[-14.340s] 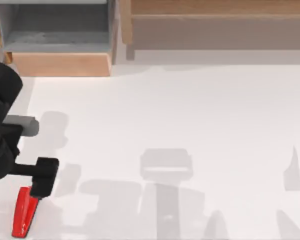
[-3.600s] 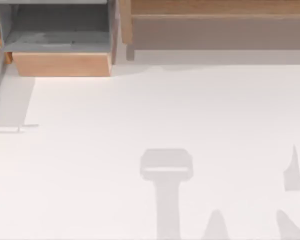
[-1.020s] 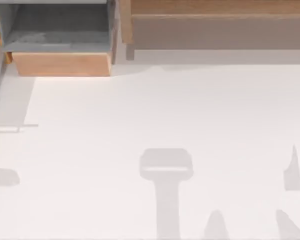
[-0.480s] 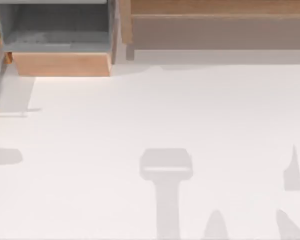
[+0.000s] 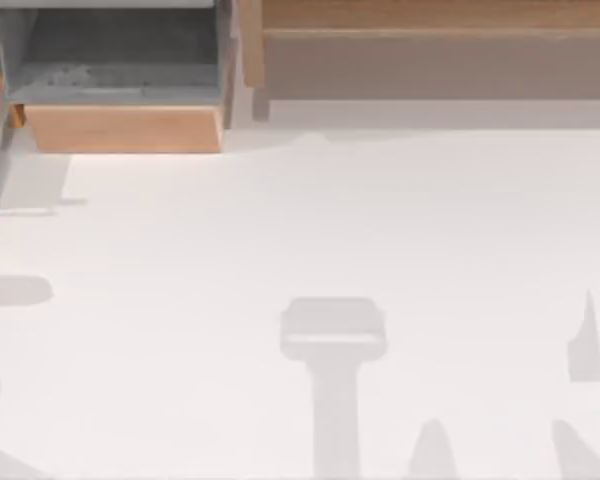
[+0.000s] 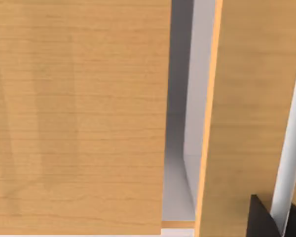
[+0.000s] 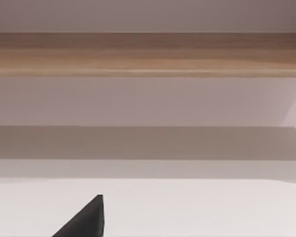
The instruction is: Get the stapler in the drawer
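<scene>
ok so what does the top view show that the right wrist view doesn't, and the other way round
Top view: the open compartment at the upper left, its grey inside and tan base panel in sight, and grey shadows lying across the table. Right wrist view: a dark piece of the right gripper, seen against the table. Both: the long wooden unit with its beige-grey recess, and the white table in front of it.

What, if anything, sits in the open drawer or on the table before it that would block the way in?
Nothing visible does. The drawer, at the top view's left edge, stands partly open, mostly out of that view, and the table before it carries just shadows.
</scene>
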Controlling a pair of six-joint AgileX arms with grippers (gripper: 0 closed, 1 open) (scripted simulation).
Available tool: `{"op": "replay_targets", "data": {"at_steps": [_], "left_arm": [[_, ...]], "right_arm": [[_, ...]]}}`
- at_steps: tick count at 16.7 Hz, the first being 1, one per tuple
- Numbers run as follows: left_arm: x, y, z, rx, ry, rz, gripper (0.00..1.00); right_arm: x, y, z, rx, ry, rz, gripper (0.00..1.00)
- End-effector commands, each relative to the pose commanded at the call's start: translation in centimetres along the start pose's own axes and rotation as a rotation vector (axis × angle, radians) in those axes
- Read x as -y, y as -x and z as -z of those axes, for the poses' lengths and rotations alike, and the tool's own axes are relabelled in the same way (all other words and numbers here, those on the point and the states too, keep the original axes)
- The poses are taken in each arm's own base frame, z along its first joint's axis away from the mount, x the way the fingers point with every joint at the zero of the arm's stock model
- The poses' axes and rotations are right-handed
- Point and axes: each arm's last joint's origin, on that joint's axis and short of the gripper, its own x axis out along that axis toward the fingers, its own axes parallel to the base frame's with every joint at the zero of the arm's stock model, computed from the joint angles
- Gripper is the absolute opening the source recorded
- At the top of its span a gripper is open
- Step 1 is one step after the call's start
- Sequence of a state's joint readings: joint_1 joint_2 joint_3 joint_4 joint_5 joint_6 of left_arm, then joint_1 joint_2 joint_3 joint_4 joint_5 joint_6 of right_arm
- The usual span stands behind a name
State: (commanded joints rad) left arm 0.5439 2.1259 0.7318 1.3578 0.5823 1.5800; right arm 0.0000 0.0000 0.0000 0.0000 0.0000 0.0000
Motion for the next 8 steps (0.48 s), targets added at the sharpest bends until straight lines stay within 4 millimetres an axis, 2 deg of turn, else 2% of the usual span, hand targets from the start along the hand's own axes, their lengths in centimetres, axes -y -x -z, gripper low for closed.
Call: {"op": "replay_targets", "data": {"at_steps": [2,6,8], "left_arm": [[0.2,-1.0,0.0,0.002,0.002,0.005,0.0],[-0.2,-4.7,0.2,-0.002,-0.007,-0.006,0.0],[-0.2,-6.0,0.0,-0.001,-0.003,-0.002,0.0]], "right_arm": [[0.0,0.0,0.0,0.0,0.0,0.0,1.0],[0.0,0.0,0.0,0.0,0.0,0.0,1.0],[0.0,0.0,0.0,0.0,0.0,0.0,1.0]]}}
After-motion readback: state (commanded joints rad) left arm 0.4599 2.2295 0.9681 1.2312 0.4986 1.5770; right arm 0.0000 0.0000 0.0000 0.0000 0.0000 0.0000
